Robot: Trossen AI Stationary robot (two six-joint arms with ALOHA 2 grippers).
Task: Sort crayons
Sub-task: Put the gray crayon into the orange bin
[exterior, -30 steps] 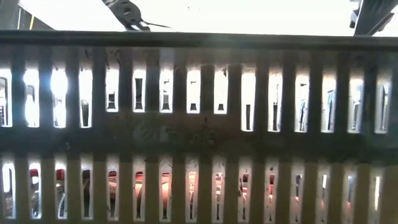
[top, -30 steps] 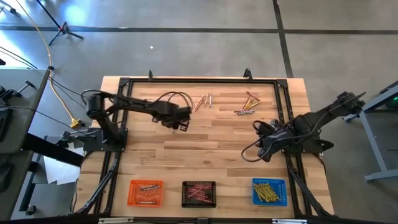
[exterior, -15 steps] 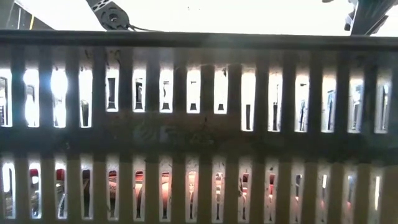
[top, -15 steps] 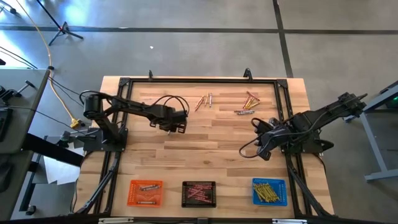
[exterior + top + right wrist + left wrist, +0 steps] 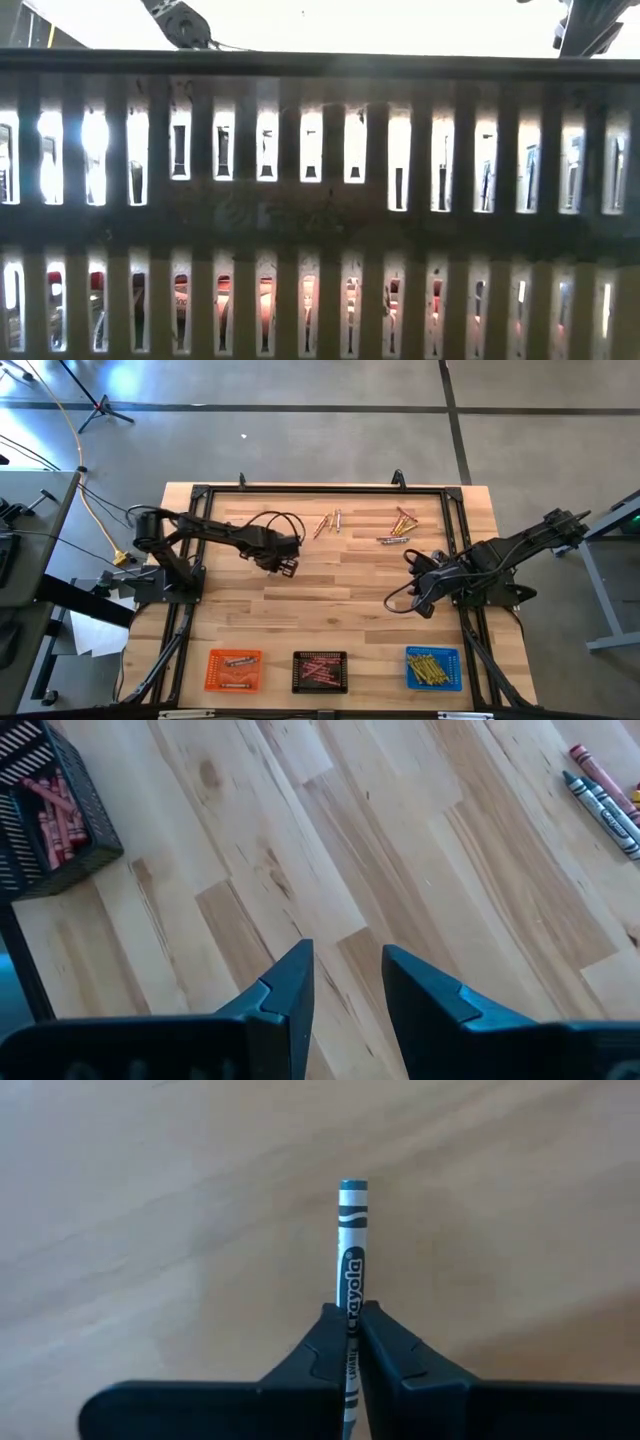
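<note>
Gripping: left gripper (image 5: 349,1342) is clamped on a grey-blue paper-wrapped crayon (image 5: 351,1245), above the pale wooden table (image 5: 330,600), left of the loose crayons (image 5: 395,525).
Right gripper (image 5: 347,982): fingers parted, holding nothing, over bare planks right of those crayons.
Trays: orange square tray (image 5: 233,669), black slotted tray (image 5: 319,671), blue square tray (image 5: 432,667) line the table's near edge, each holding crayons.

crayon (image 5: 351,1245): grey-blue, white bands | trays: orange (image 5: 233,669), black (image 5: 319,671), blue (image 5: 432,667)
</note>
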